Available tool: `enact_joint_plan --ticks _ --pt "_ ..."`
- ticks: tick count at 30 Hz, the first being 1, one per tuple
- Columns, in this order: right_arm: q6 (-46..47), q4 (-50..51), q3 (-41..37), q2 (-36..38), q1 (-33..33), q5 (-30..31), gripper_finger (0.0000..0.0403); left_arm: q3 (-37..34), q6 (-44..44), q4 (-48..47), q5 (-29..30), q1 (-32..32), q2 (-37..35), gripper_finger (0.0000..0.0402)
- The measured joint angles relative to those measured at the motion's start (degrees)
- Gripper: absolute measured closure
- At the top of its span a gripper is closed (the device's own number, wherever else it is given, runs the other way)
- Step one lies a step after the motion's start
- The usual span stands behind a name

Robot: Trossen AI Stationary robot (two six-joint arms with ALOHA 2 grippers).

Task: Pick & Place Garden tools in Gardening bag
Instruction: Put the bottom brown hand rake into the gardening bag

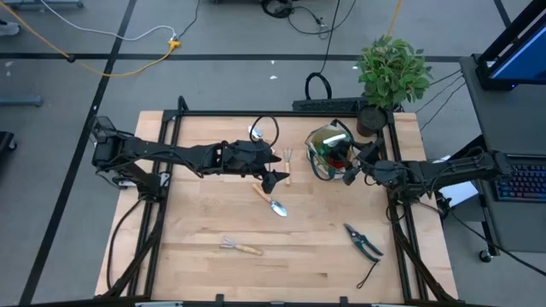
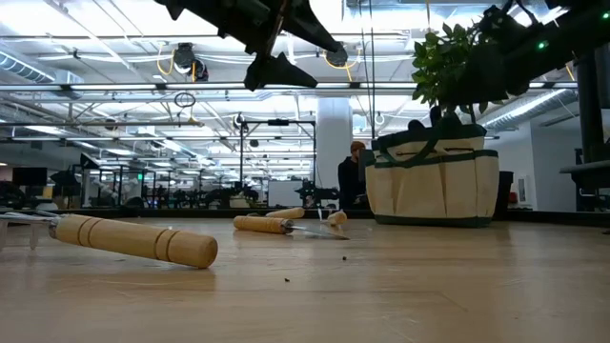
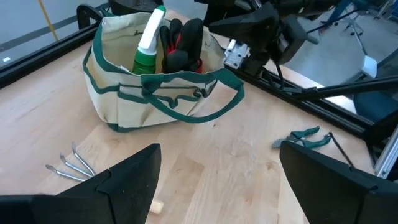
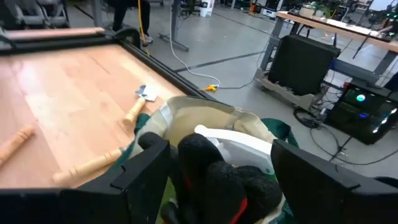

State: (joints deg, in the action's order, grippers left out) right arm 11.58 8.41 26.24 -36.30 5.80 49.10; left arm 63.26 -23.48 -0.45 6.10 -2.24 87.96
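The left gripper (image 1: 275,179), fingers apart, hangs over the trowel (image 1: 271,201) mid-tabletop. It looks stiff, with a slick blade, so grip the wooden handle. The right gripper (image 1: 348,175), fingers apart, hovers above the gardening bag (image 1: 317,160) near the far edge.

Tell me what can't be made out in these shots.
- Gardening bag: its bottom contents are hidden by the glove and green spray bottle from above, by its fabric side in the low view.
- Left gripper: low view, cut off by the top edge.
- Pruning shears: high view, too small to tell if latched.
- Right gripper: open above the bag.
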Motion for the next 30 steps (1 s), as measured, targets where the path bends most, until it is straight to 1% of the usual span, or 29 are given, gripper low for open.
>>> enact_joint_plan --ticks 4,6,10,13,19,22,26,30 --pt "2.88 0.00 0.00 1.31 0.00 -0.36 0.0133 0.00 2.87 -2.62 -0.82 0.00 0.00 0.0066" --pt "4.52 -0.22 0.00 2.21 0.00 -1.60 0.0133 0.00 4.39 -4.64 -1.19 0.00 0.00 0.0066" --pt "8.03 -0.39 0.00 4.25 0.00 -6.39 0.0133 0.00 5.38 -8.98 -0.84 -0.39 0.00 0.0066" --pt "10.49 -0.42 0.00 5.66 0.00 -12.90 0.0133 0.00 5.02 -11.81 -0.64 -1.20 0.00 0.0066" --pt "14.86 -0.41 0.00 7.39 0.00 -29.63 0.0133 0.00 3.96 -15.26 -1.12 -2.85 0.00 0.0066" --pt "17.52 -0.42 0.00 7.54 0.00 -36.10 0.0133 0.00 4.12 -16.56 -1.18 -4.01 0.00 0.0066" --pt "19.33 -0.39 0.00 7.52 0.00 -42.02 0.0133 0.00 3.43 -17.14 -1.15 -6.16 0.00 0.0066" --pt "20.33 -0.39 0.00 7.52 0.90 -44.12 0.0133 0.00 4.28 -17.09 -2.39 -7.67 0.00 0.0066"
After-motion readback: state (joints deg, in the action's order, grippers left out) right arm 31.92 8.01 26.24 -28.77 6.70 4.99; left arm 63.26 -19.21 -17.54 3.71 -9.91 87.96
